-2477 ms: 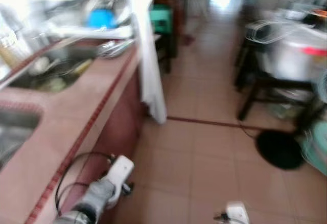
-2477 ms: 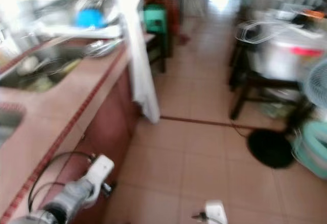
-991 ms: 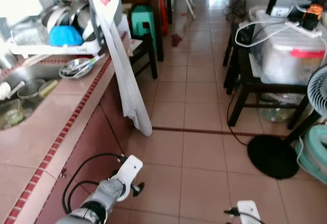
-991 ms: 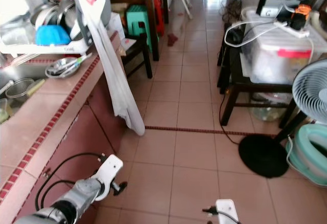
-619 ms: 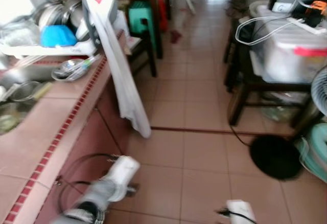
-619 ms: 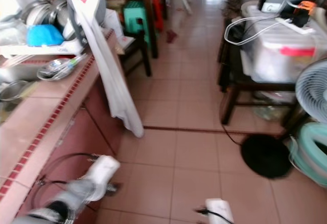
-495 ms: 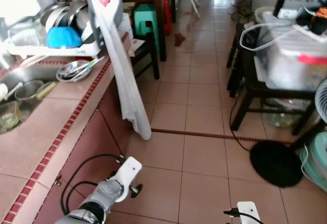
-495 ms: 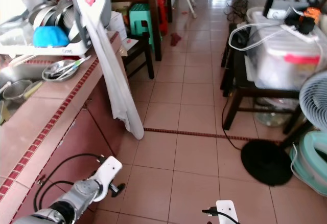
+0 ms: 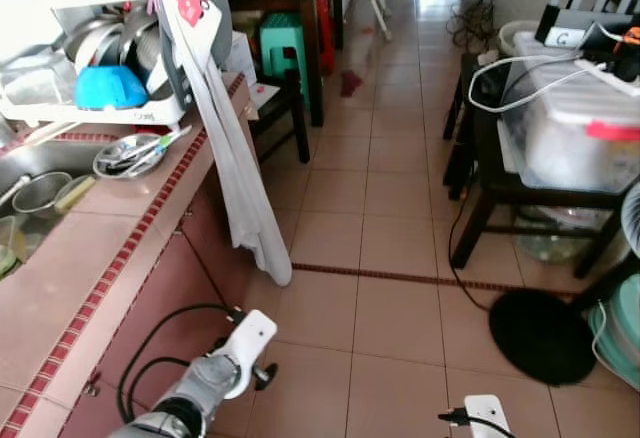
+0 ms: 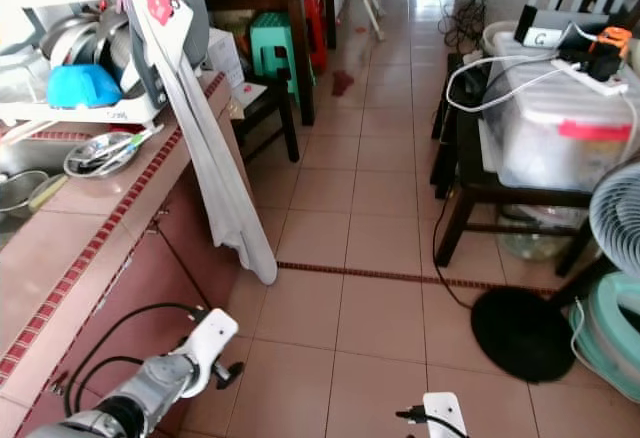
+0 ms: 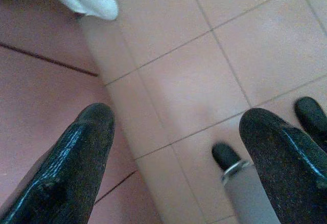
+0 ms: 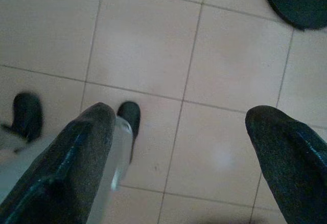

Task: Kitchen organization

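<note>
Fan base [image 9: 542,336] and green stool [image 9: 280,40] on tiled floor [image 9: 390,208]

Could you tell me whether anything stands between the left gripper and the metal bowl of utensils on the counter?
The counter edge itself does: the left gripper hangs open below it, over floor tiles beside the cabinet front, while the bowl sits on top, near the dish rack.

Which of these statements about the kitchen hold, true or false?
1. A long white cloth hangs over the tiled counter's edge. True.
2. The blue bowl lies on the floor. False: it sits in the white dish rack.
3. The left gripper is open, holding nothing. True.
4. The clear plastic storage box stands on the counter. False: it rests on a dark wooden table across the aisle.
5. The right gripper grips a cup. False: open, above floor tiles.
</note>
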